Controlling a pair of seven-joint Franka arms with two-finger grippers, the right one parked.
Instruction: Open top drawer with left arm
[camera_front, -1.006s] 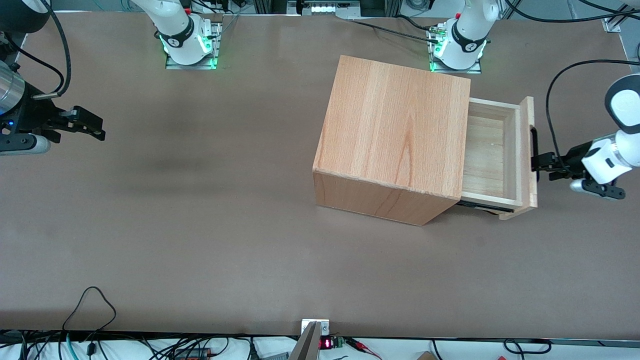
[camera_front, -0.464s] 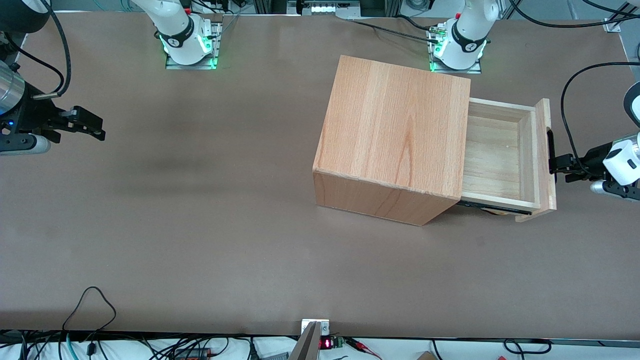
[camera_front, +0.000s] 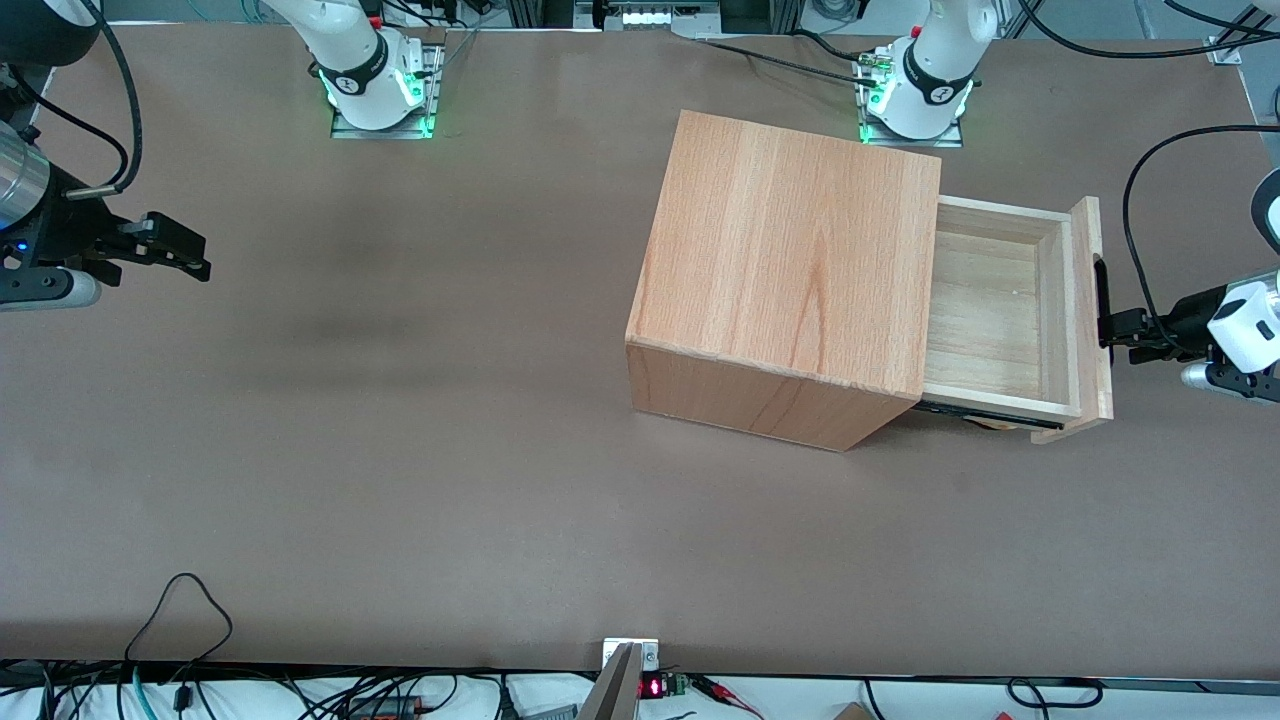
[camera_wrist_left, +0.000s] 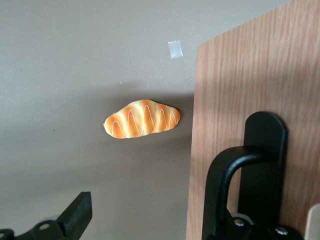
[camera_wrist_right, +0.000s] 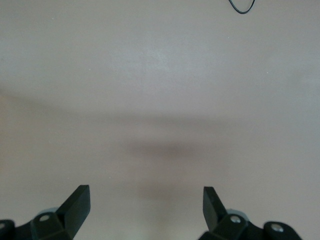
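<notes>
a: what's nearest the front camera?

b: bare brown table (camera_front: 420, 480), then the beech cabinet (camera_front: 790, 270) right of centre in the front view, with the top drawer (camera_front: 1000, 320) pulled well out toward the right edge, its tray open to view.

a: and the gripper?

b: the left arm (camera_front: 1240, 320) comes in at the right edge of the front view, and the gripper (camera_front: 1112, 330) sits right against the black bar handle (camera_front: 1100, 300) on the drawer's front panel (camera_wrist_left: 240, 125).

a: clamped on it?

b: its fingers are spread wide. one finger (camera_wrist_left: 75, 215) hangs over bare table and the other side sits at the handle; it seems hooked on the bar rather than pinching it, though contact is hard to judge.

a: anything else?

b: an orange-striped bread roll (camera_wrist_left: 141, 119) lies on the table just beside the panel's edge.
</notes>
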